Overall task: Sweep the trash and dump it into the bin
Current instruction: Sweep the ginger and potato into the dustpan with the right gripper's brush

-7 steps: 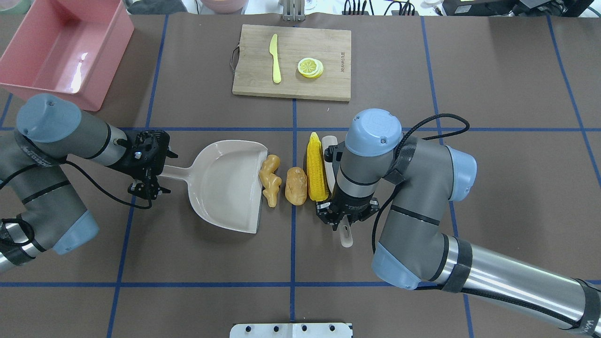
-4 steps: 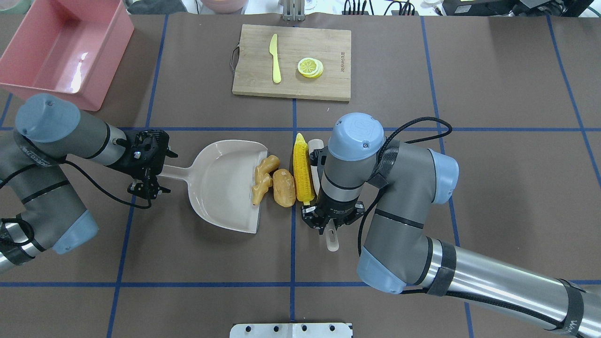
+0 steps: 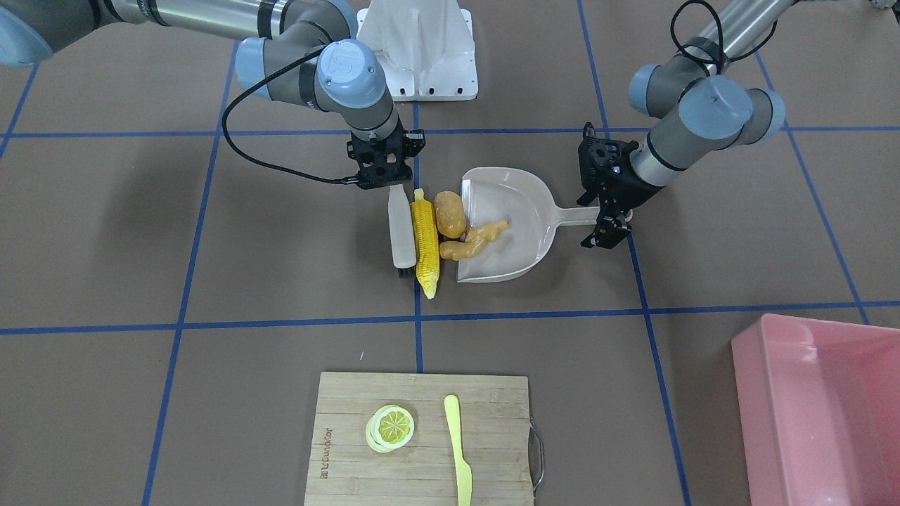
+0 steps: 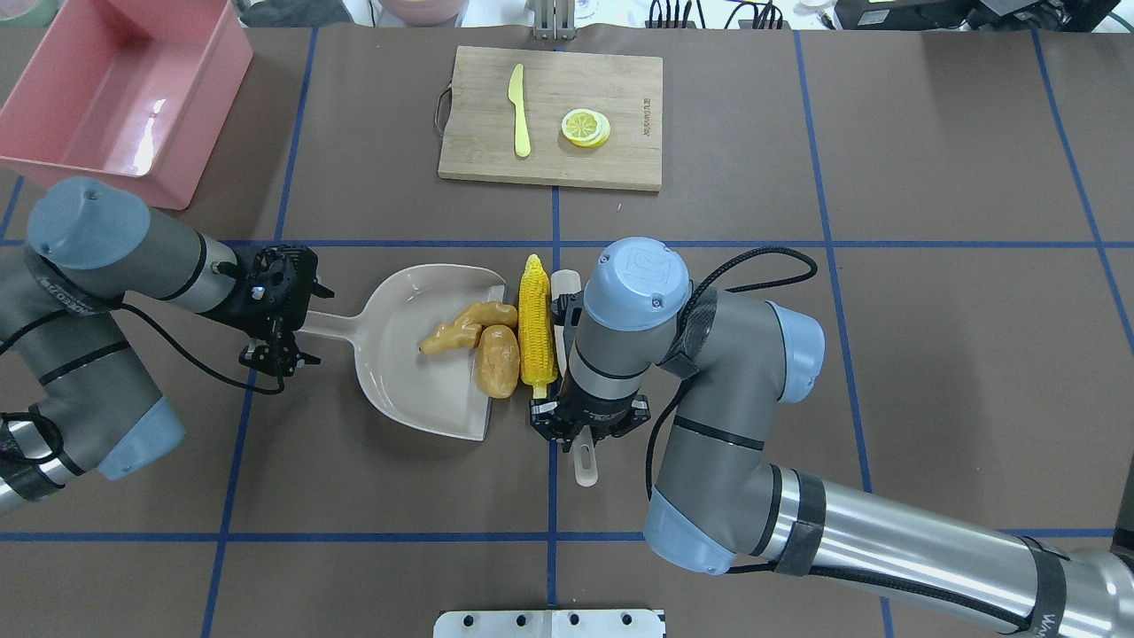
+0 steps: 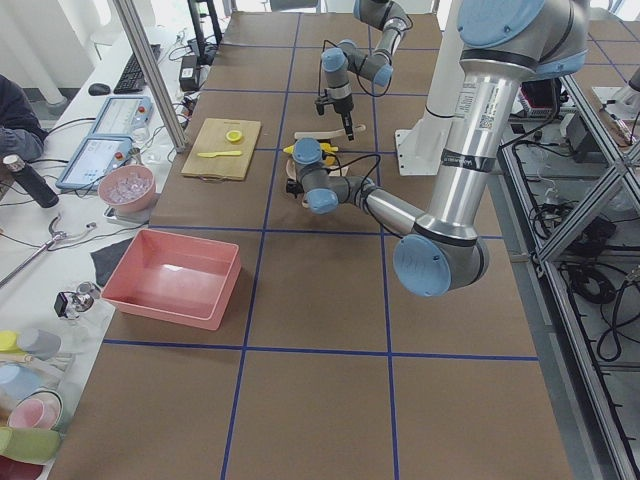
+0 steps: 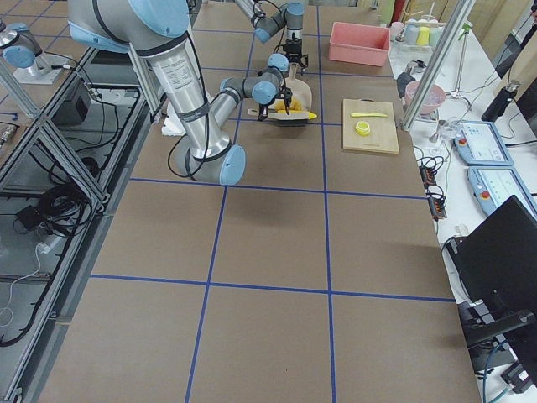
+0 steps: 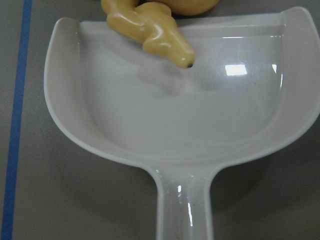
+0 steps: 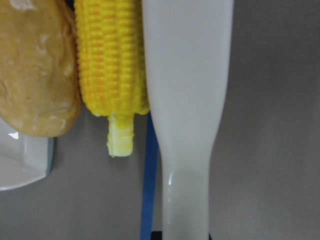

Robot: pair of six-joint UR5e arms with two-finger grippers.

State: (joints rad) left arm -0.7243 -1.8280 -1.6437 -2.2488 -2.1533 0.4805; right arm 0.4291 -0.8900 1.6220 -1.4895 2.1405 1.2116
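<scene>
Sweeping, right gripper clamping brush, left gripper open at dustpan: ginger root inside, potato at lip, corn cob outside; dumping pending.

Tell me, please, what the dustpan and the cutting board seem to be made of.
The dustpan looks like glossy beige moulded plastic, judging by its sharp light glints. The cutting board looks like matte wood, perhaps bamboo, given its parallel grain strips.

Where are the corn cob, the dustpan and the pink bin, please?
corn cob (image 4: 535,321), overhead exterior view, middle of its kernels.
dustpan (image 4: 406,390), overhead exterior view, bare pan floor.
pink bin (image 4: 97,115), overhead exterior view, bare inner floor.
</scene>
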